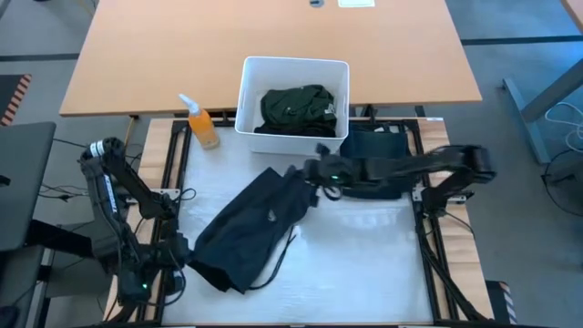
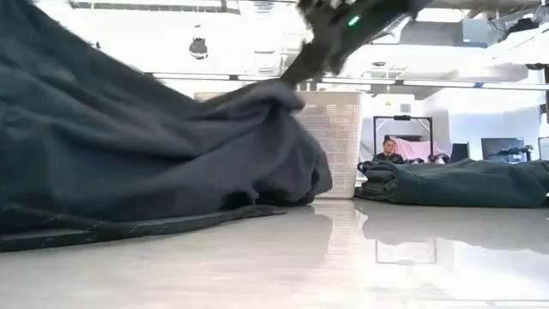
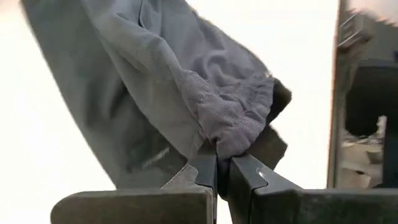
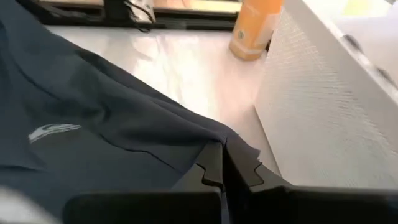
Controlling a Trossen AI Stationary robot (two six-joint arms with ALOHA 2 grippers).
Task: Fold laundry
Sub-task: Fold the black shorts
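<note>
Table: a white, shiny table top [image 1: 364,264] with a big brown wooden table [image 1: 273,46] behind it.
Trousers: soft dark navy trousers [image 1: 250,228] lie slanted across the middle of the white table. One end is near the front left corner. The other end is lifted up close to the bin. A thin dark cord [image 2: 129,227] trails from them on the table.
Bin: a white plastic bin [image 1: 248,91] stands at the back of the white table.
Shirt: a dark green shirt [image 1: 296,107] is bunched up inside the bin.
Black clothes: a pile of black clothing [image 1: 378,146] lies on the table to the right of the bin, partly under the right arm.
Bottle: an orange spray bottle [image 1: 202,126] with a white top stands just left of the bin.
Right gripper: the right gripper [image 4: 227,171] reaches in from the right side. Its fingers are pinched tight on the top edge of the navy trousers, close beside the bin wall.
Left gripper: the left gripper [image 3: 222,171] is at the front left of the table. Its fingers are pinched tight on the crinkly stretchy hem of the navy trousers.
</note>
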